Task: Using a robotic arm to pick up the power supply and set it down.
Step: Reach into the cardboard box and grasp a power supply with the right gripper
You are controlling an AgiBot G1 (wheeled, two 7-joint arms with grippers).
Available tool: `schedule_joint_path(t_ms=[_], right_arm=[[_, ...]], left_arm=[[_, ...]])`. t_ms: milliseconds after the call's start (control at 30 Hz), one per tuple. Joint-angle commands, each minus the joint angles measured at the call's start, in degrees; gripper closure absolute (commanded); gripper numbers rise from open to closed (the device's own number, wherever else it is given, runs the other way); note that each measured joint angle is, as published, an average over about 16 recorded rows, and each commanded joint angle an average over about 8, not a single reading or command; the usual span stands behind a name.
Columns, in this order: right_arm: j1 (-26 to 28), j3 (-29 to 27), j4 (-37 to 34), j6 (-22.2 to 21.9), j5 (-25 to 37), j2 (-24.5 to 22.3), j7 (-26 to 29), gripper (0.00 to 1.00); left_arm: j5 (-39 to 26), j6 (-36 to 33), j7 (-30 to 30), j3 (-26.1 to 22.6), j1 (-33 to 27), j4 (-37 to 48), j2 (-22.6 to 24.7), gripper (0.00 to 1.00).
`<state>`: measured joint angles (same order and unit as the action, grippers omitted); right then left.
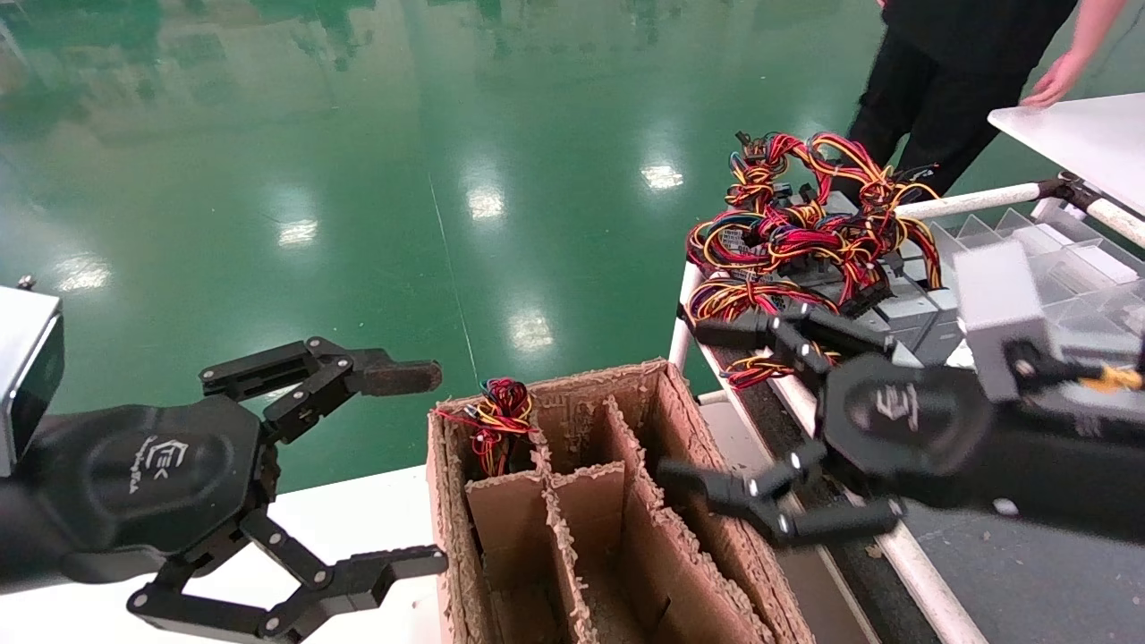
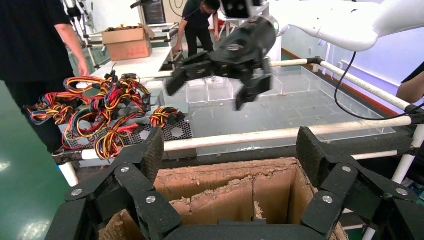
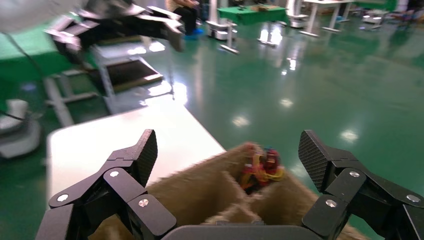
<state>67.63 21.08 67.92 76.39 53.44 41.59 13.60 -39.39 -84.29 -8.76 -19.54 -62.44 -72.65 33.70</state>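
- Your left gripper (image 1: 420, 470) sits nearest the head camera, low on the left over the white table (image 1: 358, 514), its fingers spread wide and holding nothing; one fingertip pad (image 1: 402, 376) looks brownish and worn.
- Your right gripper (image 1: 707, 407), the robotic arm at work, hangs released over the right edge of the cardboard box (image 1: 626, 537), fingers well apart and empty.
- You can see the power supply (image 1: 496, 420) only by its tied bundle of red, yellow and black wires, which pokes out of the box's far-left compartment; its grey body is hidden by the dividers.
- Beyond the box, other grey units with tangled wire loops (image 1: 805, 224) lie on the railed cart (image 1: 966, 201), just beside your right gripper.
- You have a person in black (image 1: 948, 72) standing behind that cart, with one hand on a second white table (image 1: 1082, 134).
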Motion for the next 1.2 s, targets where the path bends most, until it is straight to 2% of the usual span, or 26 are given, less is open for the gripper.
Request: schedule_joint_path(t_ms=[33,233,400,433,667,700,900,1200], right_arm=[[0.2,0.3,0.5,-1.6,1.4,0.4,-0.1,0.00],[5.1,5.2,-5.9,-8.0,10.1,8.8,1.6,0.00],[10.2,8.6,-16.3,-9.2,14.4,17.2,0.1,0.00],[11.2,9.2,-18.7,-9.2,15.0,18.8,-0.6,0.07],[15.4,10.3,-33.1,-9.5,16.1,27.6,-8.6,0.94],[15.7,10.3,-34.7,-9.5,16.0,28.5,-10.0,1.00],[17.3,10.3,-43.1,-8.1,15.6,32.3,-15.3,1.00],[18.7,10.1,-51.9,-6.4,14.9,34.3,-20.5,1.00]], left_arm=[[0.0,0.0,0.0,0.0,0.0,0.0,0.0,0.00],[0.0,0.0,0.0,0.0,0.0,0.0,0.0,0.00],[0.0,0.0,0.0,0.0,0.0,0.0,0.0,0.00],[0.0,0.0,0.0,0.0,0.0,0.0,0.0,0.00],[0.0,0.0,0.0,0.0,0.0,0.0,0.0,0.00],[0.0,0.0,0.0,0.0,0.0,0.0,0.0,0.00],[0.0,0.0,0.0,0.0,0.0,0.0,0.0,0.00],[0.0,0.0,0.0,0.0,0.0,0.0,0.0,0.00]])
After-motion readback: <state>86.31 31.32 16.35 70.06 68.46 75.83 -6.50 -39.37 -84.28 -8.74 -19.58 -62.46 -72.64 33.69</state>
